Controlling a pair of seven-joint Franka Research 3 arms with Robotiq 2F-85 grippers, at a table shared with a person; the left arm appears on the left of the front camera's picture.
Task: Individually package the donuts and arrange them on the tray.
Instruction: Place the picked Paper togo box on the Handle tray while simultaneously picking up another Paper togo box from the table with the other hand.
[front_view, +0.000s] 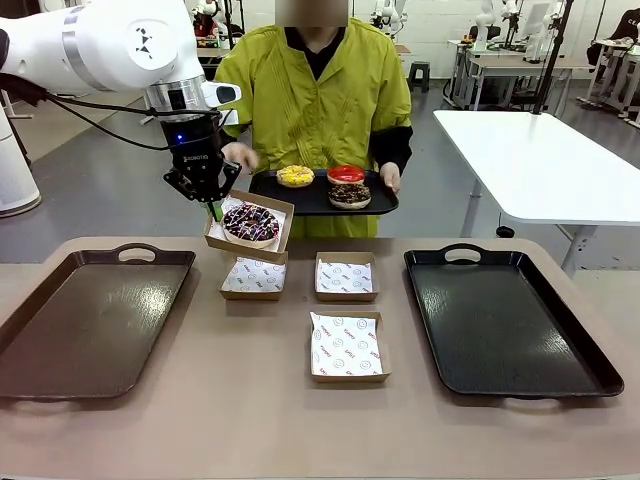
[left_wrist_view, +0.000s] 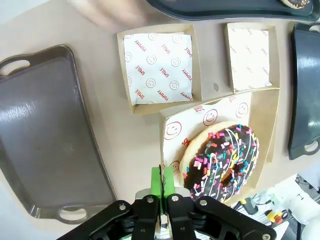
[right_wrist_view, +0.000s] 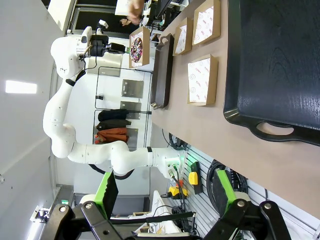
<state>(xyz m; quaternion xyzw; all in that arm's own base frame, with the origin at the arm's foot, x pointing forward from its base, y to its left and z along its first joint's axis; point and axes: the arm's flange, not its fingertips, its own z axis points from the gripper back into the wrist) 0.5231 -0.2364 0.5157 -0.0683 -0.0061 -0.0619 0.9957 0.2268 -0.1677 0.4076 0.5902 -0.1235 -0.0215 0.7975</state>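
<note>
Left end effector (front_view: 214, 209) pinches a cardboard box (front_view: 246, 253) holding the sprinkled donut (front_view: 250, 222).

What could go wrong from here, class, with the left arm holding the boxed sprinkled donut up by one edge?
1. The left gripper pinches only one rim of the box, which hangs tilted; the cardboard could bend and the sprinkled donut slide out.
2. The box hangs near the person's tray; a swing might knock it.

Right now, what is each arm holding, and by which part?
Left jaws are shut on the rim of the cardboard box carrying the sprinkled donut, held in the air. Right jaws stand open, holding nothing.
</note>
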